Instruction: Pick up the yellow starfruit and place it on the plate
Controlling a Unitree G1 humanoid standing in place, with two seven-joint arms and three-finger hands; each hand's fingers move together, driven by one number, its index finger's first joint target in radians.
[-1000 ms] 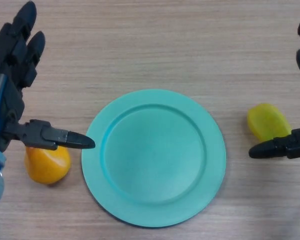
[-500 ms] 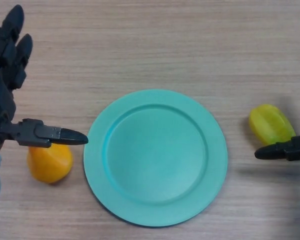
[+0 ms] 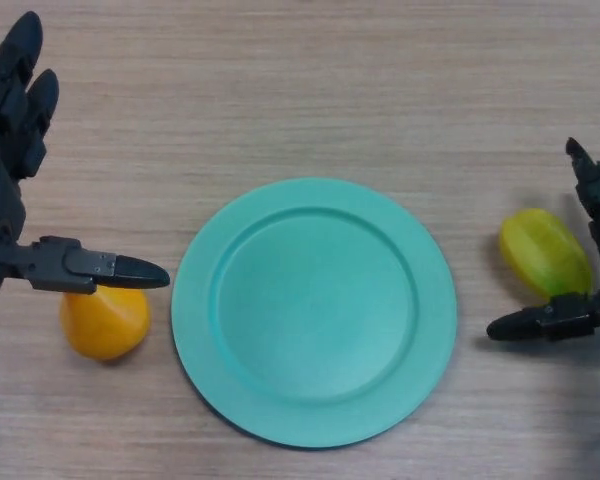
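Note:
The yellow-green starfruit (image 3: 545, 251) lies on the wooden table to the right of the teal plate (image 3: 313, 311). My right hand (image 3: 592, 255) is open around it: the fingers stand just right of the fruit and the thumb reaches out below it, neither curled onto it. My left hand (image 3: 15, 170) hovers open at the left edge, its thumb stretched over an orange fruit (image 3: 104, 319). Nothing lies on the plate.
The orange fruit sits just left of the plate, partly under my left thumb. Bare wooden tabletop stretches across the far side.
My right hand has come in from the right edge and now brackets the starfruit, with the fingers lower and closer to it. The left hand has drifted slightly left.

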